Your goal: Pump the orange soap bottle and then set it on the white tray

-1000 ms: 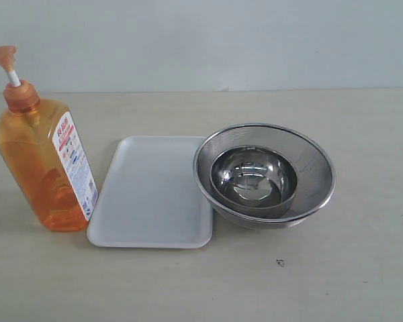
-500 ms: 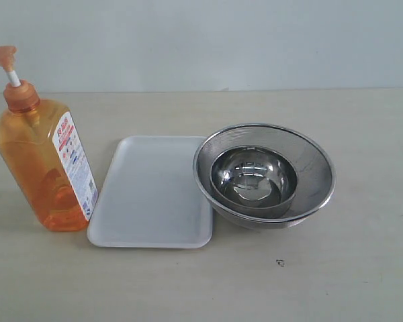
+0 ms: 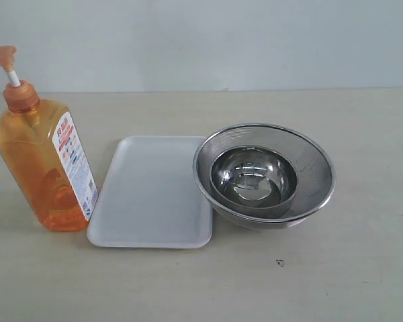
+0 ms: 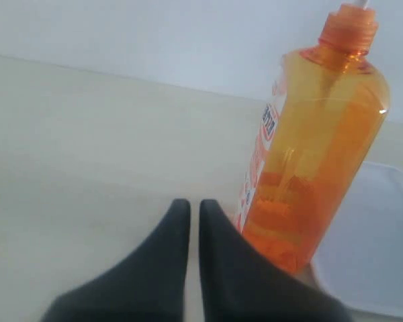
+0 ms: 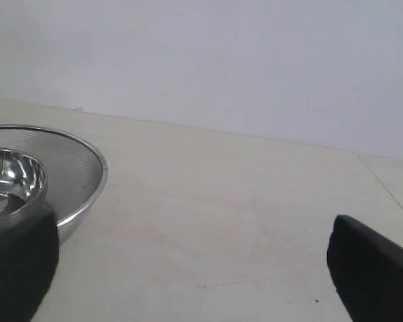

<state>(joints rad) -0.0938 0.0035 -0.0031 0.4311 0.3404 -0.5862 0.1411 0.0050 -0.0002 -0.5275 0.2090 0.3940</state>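
- Plainly, the orange soap bottle (image 3: 43,164) stood upright on the tabletop (image 3: 322,282), just beside the white tray (image 3: 151,194).
- The left gripper (image 4: 189,218), clenched empty, sat nearest, beside its base; the right gripper (image 5: 188,261) gaped.

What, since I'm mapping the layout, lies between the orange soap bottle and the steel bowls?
The white tray lies flat between the orange soap bottle and the steel bowls, seen in the exterior view.

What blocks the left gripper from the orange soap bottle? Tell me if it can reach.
Probably yes. Nothing stands between the shut left gripper and the orange soap bottle close beside it, only bare table.
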